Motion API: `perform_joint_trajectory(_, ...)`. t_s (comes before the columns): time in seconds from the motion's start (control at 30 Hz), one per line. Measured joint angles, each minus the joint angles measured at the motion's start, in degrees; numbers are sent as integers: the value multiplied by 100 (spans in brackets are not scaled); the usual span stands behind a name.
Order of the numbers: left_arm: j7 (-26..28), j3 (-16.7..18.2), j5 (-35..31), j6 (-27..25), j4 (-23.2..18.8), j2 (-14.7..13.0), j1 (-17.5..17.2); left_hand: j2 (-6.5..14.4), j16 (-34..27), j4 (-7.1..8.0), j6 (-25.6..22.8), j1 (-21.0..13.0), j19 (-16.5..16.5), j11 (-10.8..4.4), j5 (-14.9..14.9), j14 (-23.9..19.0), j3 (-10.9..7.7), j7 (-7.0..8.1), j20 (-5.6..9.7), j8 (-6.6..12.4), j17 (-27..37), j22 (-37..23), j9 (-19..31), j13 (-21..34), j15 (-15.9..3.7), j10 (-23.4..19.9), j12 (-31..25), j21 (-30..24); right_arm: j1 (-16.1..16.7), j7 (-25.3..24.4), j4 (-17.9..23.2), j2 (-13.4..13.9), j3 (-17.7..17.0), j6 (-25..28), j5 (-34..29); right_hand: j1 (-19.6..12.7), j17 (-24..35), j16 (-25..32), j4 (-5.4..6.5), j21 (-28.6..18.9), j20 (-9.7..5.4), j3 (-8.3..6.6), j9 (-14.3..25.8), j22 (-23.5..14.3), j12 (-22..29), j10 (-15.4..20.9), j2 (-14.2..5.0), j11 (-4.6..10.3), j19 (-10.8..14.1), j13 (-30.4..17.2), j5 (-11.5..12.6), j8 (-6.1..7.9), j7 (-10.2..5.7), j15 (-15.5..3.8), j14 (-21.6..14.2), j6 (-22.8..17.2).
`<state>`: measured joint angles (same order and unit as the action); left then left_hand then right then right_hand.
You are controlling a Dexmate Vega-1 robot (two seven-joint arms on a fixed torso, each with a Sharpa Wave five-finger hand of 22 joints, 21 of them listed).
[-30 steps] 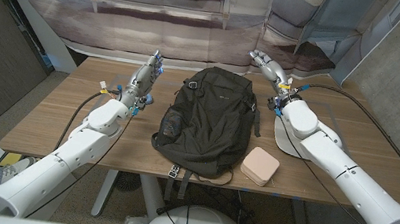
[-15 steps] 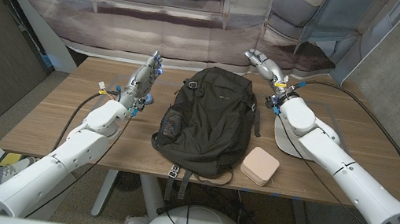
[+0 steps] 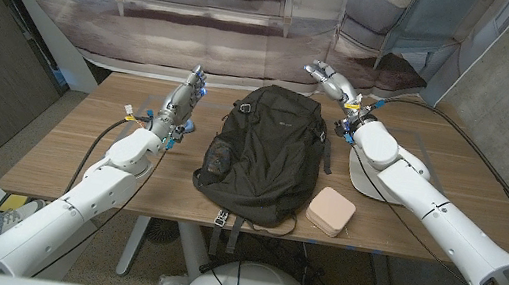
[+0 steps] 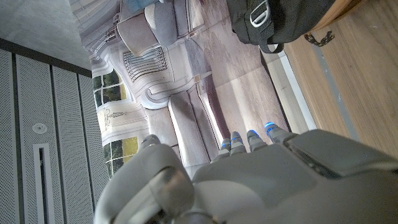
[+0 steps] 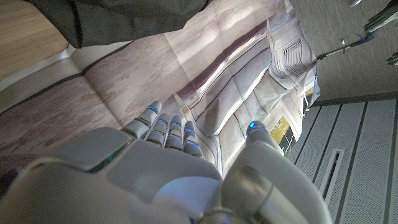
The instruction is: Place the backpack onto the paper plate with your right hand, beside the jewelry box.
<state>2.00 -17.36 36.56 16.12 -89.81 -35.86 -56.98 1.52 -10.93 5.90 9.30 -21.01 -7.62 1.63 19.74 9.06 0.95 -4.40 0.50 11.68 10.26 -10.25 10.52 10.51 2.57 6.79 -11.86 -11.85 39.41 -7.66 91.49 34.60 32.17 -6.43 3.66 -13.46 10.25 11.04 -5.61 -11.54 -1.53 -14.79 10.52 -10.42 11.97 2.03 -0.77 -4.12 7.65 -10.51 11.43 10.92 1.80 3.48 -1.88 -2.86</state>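
Head view: right hand (image 3: 330,77) fingers (image 3: 318,69) spread, empty.

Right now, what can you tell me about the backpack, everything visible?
The backpack is black, fabric-looking, lying flat at the table's middle, its top handle toward the far edge. A mesh side pocket faces the left arm; straps hang over the near edge. The pink jewelry box sits right by its near right corner. Neither hand touches it.

Matt black cloth backpack (image 3: 264,154) on a wood-grain desk (image 3: 71,151); beside it, a smooth pink box (image 3: 330,212); glossy white plastic arms (image 3: 427,204).
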Motion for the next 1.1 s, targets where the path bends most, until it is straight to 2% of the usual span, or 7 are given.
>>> perform_joint_trajectory(0.1, 5, 9, -1, 0, -17, -3, -16, 0, 0, 0, 0, 0, 0, 0, 0, 0, 0, 0, 0, 0, 0, 0, 0, 0, 0, 0, 0, 0, -33, 12, 23, 4, 27, 35, -56, -31, 0, 0, -2, 0, 27, -2, 0, 3, 0, -2, -31, 2, 20, 0, 0, 0, -99, 40, -41, 21)
perform_joint_trajectory(0.5, 15, 28, -8, 39, -70, -15, -70, 30, 0, 0, 0, -30, 0, 0, 0, 0, 0, 0, -60, -23, 0, 0, 0, 0, 0, 0, 0, 0, -189, 105, 94, 23, 156, 241, -366, -110, 0, -28, -62, 0, 216, -31, 0, 3, -33, -63, -11, 63, -116, 0, 1, 0, -192, 178, 37, 51)
perform_joint_trajectory(0.63, 16, 29, -16, 46, -81, -15, -76, 30, 0, 0, 0, -30, 0, 0, 0, 0, 0, 0, -60, -23, 0, 0, 0, 0, 0, 0, 0, 0, -252, 129, 117, 31, 209, 332, -501, -121, 0, -35, -78, 34, 206, -16, 0, 2, -33, -94, 0, 94, -171, 0, 2, 0, -223, 194, 102, 82)
perform_joint_trajectory(0.77, 18, 28, -24, 61, -84, -14, -78, 30, 0, 0, -31, -30, 0, 0, 0, 0, 0, 31, -60, -23, 0, 0, 0, 0, 0, 0, 0, 0, -310, 140, 145, 44, 267, 430, -633, -122, 0, -68, -92, 34, 185, -13, 0, 2, -33, -125, -2, 63, -234, 0, 2, 0, -223, 175, 139, 82)
perform_joint_trajectory(1.1, 19, 29, -31, 80, -97, -7, -87, 53, 0, -24, -31, -53, 0, 0, 0, 0, 23, 31, -60, -22, 0, 0, 0, 0, 0, 0, 0, 0, -405, 157, 223, 67, 363, 647, -912, -190, 0, -68, -114, 79, 234, -17, 29, 2, -33, -124, 9, 63, -302, 0, 2, 0, -243, 198, 180, 102)
